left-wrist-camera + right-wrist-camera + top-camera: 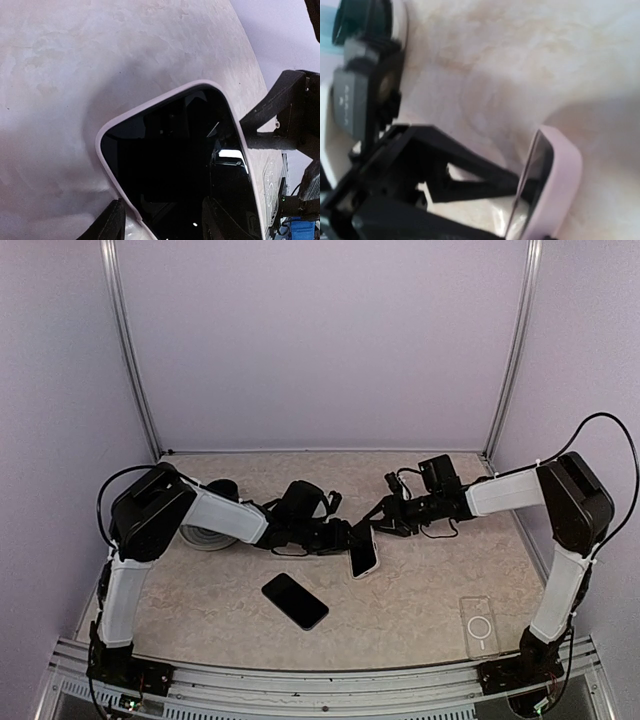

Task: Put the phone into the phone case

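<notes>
Clear phone case (480,627): laid flat on the table (420,585), well apart from the right gripper (383,512), on its near side and off to its right. A ring mark is seen on its back.
Black phone (295,601): laid flat with the screen dark, near the left gripper (342,538), on its near side and slightly to its left. It is touched by neither claw.
Cased phone (363,557): a phone seated in a pale case is held tilted and clear of the table, directly ahead of the left gripper and between the two claws. In the left wrist view its dark screen (185,165) is turned to the camera and a shadow is cast on the table under it.
Left gripper: partly closed on the left long side of the cased phone. One finger (112,225) is seen just outside the case rim, the other across the screen side.
Right gripper: set at the far end of the cased phone. One finger (272,107) is seen touching the case's side edge. Its jaws stand about half open, and whether anything is clamped cannot be told.
Cased phone, right wrist view: the pale rim (555,180) is seen edge-on, just beside a black finger.
White roll (205,538): set about level with the left gripper and to its left, partly hidden under the left arm.
Back wall (320,340): plain and pale, beyond both claws.
</notes>
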`<state>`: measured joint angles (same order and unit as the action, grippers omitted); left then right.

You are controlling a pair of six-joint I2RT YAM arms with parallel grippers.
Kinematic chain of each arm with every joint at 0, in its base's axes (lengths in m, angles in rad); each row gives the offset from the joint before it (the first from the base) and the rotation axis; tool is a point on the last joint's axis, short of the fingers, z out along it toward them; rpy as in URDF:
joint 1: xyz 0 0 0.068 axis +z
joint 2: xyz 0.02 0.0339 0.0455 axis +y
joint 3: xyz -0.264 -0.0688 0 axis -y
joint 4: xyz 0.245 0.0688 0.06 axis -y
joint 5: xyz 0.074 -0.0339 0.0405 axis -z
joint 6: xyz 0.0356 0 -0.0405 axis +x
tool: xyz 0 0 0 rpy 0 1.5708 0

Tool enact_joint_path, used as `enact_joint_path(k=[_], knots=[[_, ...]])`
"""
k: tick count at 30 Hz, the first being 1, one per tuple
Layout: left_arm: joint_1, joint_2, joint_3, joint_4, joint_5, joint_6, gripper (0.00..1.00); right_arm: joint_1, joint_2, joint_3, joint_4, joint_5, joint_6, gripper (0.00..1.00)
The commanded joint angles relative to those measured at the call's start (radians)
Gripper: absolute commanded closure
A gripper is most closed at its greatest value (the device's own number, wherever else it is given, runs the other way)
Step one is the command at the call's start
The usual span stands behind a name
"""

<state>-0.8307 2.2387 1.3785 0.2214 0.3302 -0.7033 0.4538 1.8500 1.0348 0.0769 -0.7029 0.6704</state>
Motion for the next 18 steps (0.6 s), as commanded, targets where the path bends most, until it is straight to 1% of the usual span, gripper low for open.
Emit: enact_joint_path(k=[1, 9, 12, 15, 18], knots=[[0.008, 0.049, -0.06, -0.095, -0.056, -0.004, 0.46, 0.059, 0.02, 0.018, 0.003, -0.133, 0.002, 0.49], [0.015, 0.041, -0.073, -0.084, -0.064, -0.005, 0.45, 0.063, 0.076, 0.034, 0.006, -0.12, 0.011, 0.47], [0.015, 0.041, -0.075, -0.076, -0.059, -0.007, 0.45, 0.068, 0.088, 0.056, -0.061, -0.054, -0.019, 0.48], [0.015, 0.049, -0.065, -0.081, -0.054, -0.003, 0.45, 0.072, 0.118, 0.061, -0.039, -0.075, -0.013, 0.52], [0.016, 0.063, -0.059, -0.08, -0.052, -0.005, 0.45, 0.094, 0.158, 0.094, -0.04, -0.099, -0.019, 0.53]])
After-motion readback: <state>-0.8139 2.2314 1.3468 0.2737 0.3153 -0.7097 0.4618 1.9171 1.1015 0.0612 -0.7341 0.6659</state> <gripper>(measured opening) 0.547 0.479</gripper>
